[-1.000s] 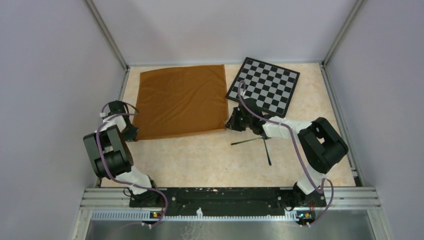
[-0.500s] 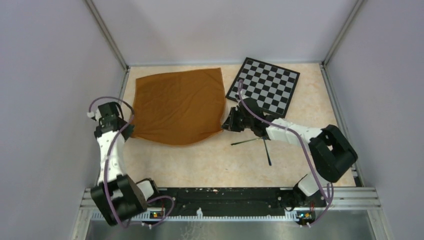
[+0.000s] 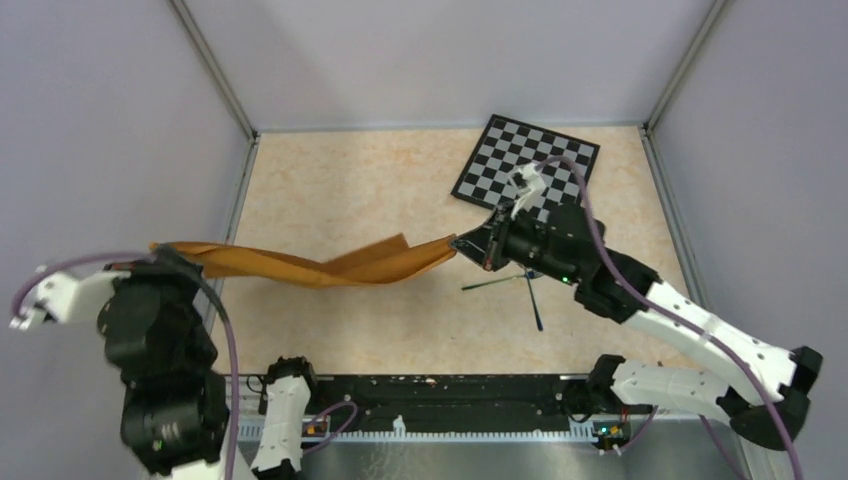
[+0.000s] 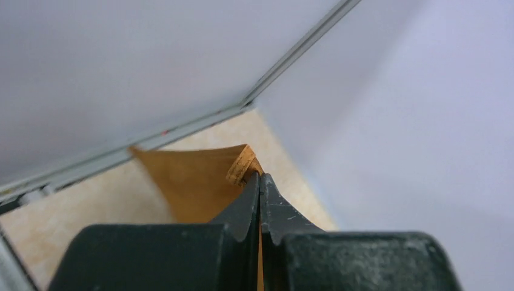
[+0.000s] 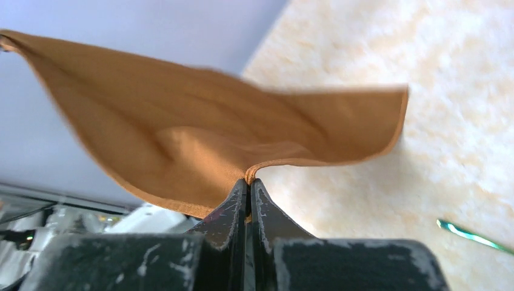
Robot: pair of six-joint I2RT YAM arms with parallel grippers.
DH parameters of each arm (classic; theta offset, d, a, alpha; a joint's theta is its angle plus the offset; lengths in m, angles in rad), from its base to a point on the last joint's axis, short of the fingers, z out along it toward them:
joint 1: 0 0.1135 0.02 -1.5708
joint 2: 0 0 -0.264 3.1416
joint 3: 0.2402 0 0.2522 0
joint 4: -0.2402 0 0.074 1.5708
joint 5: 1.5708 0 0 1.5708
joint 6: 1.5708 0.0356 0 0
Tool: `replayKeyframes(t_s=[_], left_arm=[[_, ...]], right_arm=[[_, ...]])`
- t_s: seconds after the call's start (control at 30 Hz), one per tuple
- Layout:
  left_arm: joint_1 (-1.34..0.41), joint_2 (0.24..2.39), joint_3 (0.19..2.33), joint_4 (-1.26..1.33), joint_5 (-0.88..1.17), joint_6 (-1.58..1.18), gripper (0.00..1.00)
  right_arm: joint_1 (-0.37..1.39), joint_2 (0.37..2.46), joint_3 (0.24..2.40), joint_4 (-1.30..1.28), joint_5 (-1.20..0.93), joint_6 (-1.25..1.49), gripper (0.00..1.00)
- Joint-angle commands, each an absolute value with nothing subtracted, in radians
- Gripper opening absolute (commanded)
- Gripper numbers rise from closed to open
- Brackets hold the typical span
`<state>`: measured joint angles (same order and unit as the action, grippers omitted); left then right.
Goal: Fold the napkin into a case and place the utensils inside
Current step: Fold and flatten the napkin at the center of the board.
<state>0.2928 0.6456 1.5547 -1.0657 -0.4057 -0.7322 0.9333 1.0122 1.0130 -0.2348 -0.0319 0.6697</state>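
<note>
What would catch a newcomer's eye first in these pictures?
The napkin stands out most: it is lifted off the table as a twisted band, stretched between the two arms across the middle. The left gripper is shut on its left end, and the right gripper on its right end. Beside the right gripper, the utensils lie crossed on the table, in front of the checkered board.

My left claw (image 4: 259, 177) has clamped onto a corner of the napkin (image 3: 320, 265), and with my right claw (image 3: 463, 245) I have lifted it off the table (image 3: 350, 170) at upper left. It now sags, twisted, across the frame's middle, both arms swung higher.
</note>
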Motion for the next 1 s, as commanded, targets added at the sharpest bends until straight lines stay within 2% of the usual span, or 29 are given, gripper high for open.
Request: replayKeyframes(t_s=[0.0,0.1,0.2,0.37,0.47,0.57,0.7,0.97], left_arm=[[0.218,0.611,1.802,-1.078,-0.544,-0.708,0.00],[0.199,0.626,1.926,-1.026,-0.530,-0.639,0.00],[0.194,0.658,1.917,-0.973,-0.460,-0.607,0.00],[0.195,0.710,1.689,-0.802,-0.363,-0.622,0.00],[0.195,0.792,1.550,-0.681,-0.347,-0.628,0.00],[0.194,0.907,1.455,-0.550,-0.314,-0.639,0.00],[0.194,1.074,1.298,-0.300,-0.232,-0.607,0.00],[0.210,1.557,1.355,-0.106,-0.023,-0.574,0.00]], right_arm=[[0.981,0.897,1.124,-0.225,-0.032,0.619,0.00],[0.991,0.871,1.175,-0.191,-0.080,0.626,0.00],[0.993,0.873,1.209,-0.155,-0.092,0.644,0.00],[0.985,0.958,1.288,-0.219,0.105,0.629,0.00],[0.852,1.045,1.319,-0.217,0.082,0.648,0.00],[0.698,1.165,1.321,-0.150,-0.027,0.695,0.00],[0.597,1.382,1.353,-0.049,-0.067,0.699,0.00],[0.455,1.870,1.625,0.026,-0.174,0.700,0.00]])
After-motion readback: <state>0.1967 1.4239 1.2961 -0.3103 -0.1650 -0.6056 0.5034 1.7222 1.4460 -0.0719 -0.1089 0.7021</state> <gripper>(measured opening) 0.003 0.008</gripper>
